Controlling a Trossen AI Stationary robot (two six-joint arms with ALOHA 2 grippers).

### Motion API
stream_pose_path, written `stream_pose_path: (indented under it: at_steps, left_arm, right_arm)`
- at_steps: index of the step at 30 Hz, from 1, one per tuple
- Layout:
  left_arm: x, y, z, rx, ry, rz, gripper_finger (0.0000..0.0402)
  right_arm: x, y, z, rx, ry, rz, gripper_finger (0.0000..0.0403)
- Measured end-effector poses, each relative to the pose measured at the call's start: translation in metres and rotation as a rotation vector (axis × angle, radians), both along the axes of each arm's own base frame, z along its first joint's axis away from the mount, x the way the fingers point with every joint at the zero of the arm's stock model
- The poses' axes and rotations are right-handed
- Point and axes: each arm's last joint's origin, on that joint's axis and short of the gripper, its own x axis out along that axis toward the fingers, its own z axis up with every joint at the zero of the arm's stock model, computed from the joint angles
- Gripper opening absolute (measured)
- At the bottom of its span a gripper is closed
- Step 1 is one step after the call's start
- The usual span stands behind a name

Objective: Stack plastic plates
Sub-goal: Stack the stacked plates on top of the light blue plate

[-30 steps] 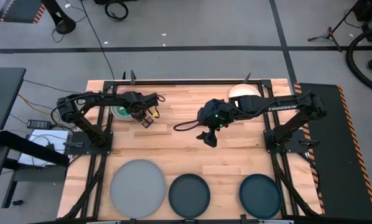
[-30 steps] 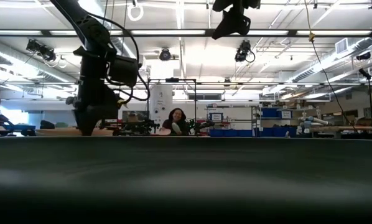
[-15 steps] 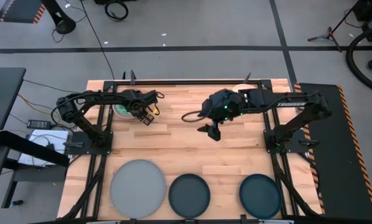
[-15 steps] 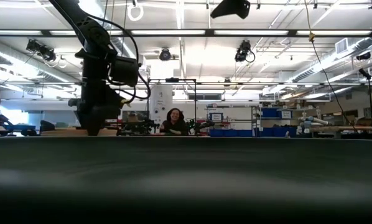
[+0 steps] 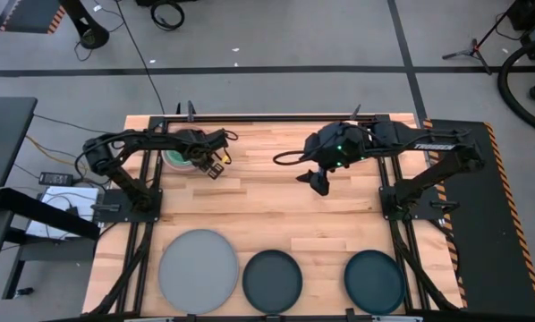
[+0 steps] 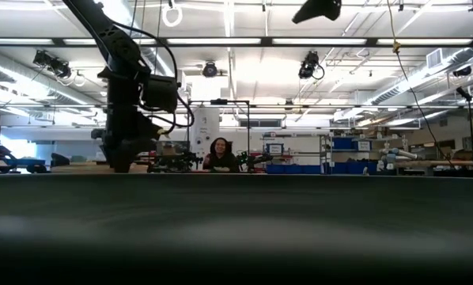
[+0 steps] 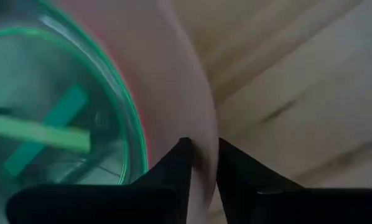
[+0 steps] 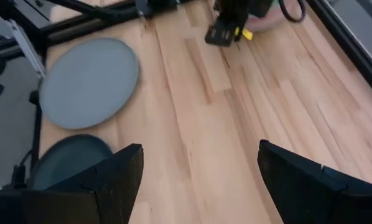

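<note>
Fingers [image 7: 201, 163] of left gripper pinch pink plate [image 7: 173, 81] rim; right fingers [image 8: 198, 180] spread wide

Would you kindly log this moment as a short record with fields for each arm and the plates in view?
left gripper: at the table's far left, jaws closed on the rim of a salmon pink plate that carries a green-rimmed plate
right gripper: raised over the far middle of the wooden table, jaws open, empty
near edge: large round grey plastic plate, two dark teal plates in a row, unstacked
</note>
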Motion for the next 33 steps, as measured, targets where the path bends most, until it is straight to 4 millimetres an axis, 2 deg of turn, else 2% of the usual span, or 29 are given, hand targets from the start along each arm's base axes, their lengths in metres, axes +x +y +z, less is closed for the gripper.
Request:
stream_pose_path:
  at_steps: [3,7,12,14,17,23,26,33]
  left_arm:
    - [-0.002,0.0,-0.006,-0.001,0.037,-0.021,0.0055]
    - [-0.001,-0.006,-0.005,-0.006,0.061,-0.09,0.0049]
    - [0.009,-0.026,0.005,-0.013,0.047,-0.258,0.0036]
    - [0.02,-0.037,0.014,-0.003,0.031,-0.391,0.0034]
    - [0.04,-0.061,0.026,0.029,0.037,-0.681,0.0031]
    - [0.058,-0.109,0.031,0.098,0.138,-1.442,0.0032]
    - [0.066,-0.123,0.028,0.174,0.14,-1.617,0.0033]
    - [0.081,-0.143,0.015,0.276,0.158,-1.889,0.0035]
  right_arm:
    - [-0.004,0.0,-0.003,0.0,0.049,-0.009,0.0319]
    - [-0.008,-0.001,-0.006,-0.014,0.098,-0.027,0.0319]
    - [-0.009,-0.001,-0.007,-0.016,0.114,-0.026,0.0319]
    - [-0.009,-0.001,-0.007,-0.023,0.115,-0.02,0.0319]
    - [-0.009,-0.001,-0.007,-0.041,0.116,-0.007,0.0319]
    - [-0.009,-0.001,-0.008,-0.075,0.119,-0.039,0.0319]
    - [-0.007,0.006,-0.015,-0.093,0.188,0.014,0.0317]
    - [0.002,0.029,-0.059,-0.287,0.588,0.352,0.0305]
